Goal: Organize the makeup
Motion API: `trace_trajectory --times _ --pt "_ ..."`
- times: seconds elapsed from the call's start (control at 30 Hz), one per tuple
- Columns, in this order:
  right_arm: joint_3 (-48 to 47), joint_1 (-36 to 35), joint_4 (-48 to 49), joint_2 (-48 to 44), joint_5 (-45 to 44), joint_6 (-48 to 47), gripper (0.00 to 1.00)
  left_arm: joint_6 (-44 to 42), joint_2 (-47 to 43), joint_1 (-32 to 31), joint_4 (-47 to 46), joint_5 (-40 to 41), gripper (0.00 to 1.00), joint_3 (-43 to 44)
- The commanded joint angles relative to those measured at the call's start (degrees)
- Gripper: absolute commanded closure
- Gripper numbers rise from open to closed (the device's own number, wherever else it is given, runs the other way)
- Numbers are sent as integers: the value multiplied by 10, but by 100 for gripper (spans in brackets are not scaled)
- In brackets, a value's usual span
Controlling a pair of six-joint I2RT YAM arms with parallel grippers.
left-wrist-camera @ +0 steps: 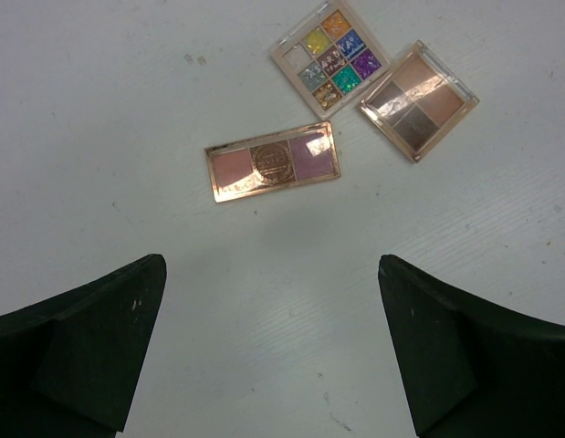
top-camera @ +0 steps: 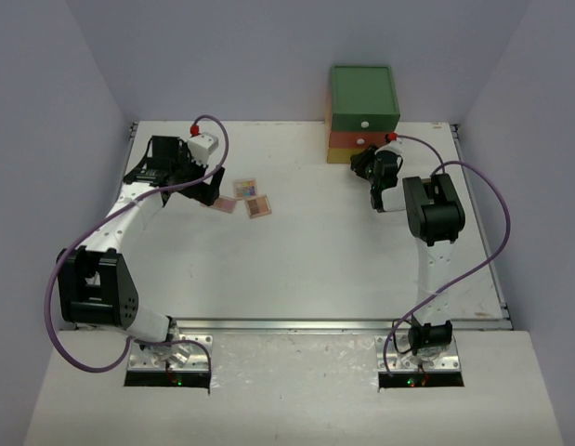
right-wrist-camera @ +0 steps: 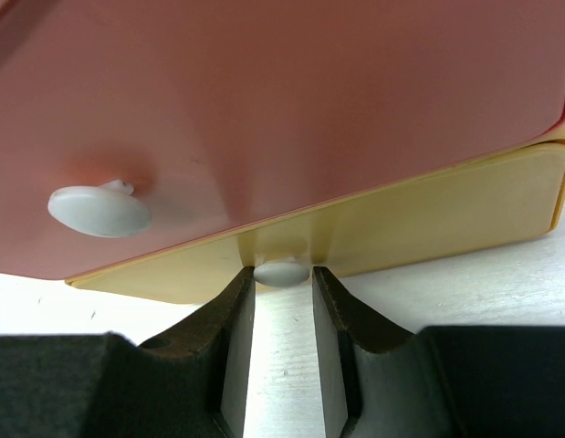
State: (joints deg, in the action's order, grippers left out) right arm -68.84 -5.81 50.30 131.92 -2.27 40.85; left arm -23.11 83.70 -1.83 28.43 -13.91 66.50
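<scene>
Three flat palettes lie on the white table. In the left wrist view they are a long pink one (left-wrist-camera: 273,161), a multicoloured one (left-wrist-camera: 329,57) and a tan four-pan one (left-wrist-camera: 418,99). In the top view they sit at the back left (top-camera: 247,197). My left gripper (top-camera: 207,192) is open and empty just left of them, its fingertips (left-wrist-camera: 145,283) wide apart over bare table. My right gripper (top-camera: 366,161) is at the drawer chest (top-camera: 361,93), its jaws closed on the white knob (right-wrist-camera: 282,272) of the yellow bottom drawer (right-wrist-camera: 428,210). No bottles show.
The orange drawer (right-wrist-camera: 264,109) with its own white knob (right-wrist-camera: 98,210) sits right above the yellow one. The chest stands against the back wall at the right. Grey walls enclose the table (top-camera: 315,269) on three sides.
</scene>
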Motion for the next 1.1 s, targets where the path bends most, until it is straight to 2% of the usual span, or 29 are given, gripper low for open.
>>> trace_trajectory --times 0.0,0.43,0.5,0.7,1.07 --pt "-31 3 47 -29 -22 -39 73 -1 4 4 -21 -10 0 5" --pt "-6 1 48 -52 -40 -86 89 1 8 5 -18 -13 0 3" --pt "18 -3 49 -70 -39 -92 92 1 8 5 -17 -14 0 4" --pt "119 -20 78 -131 -56 -109 94 -1 0 5 -15 -16 0 2" --pt "308 -46 91 -246 -46 -91 94 -5 -16 6 -4 -19 0 -3"
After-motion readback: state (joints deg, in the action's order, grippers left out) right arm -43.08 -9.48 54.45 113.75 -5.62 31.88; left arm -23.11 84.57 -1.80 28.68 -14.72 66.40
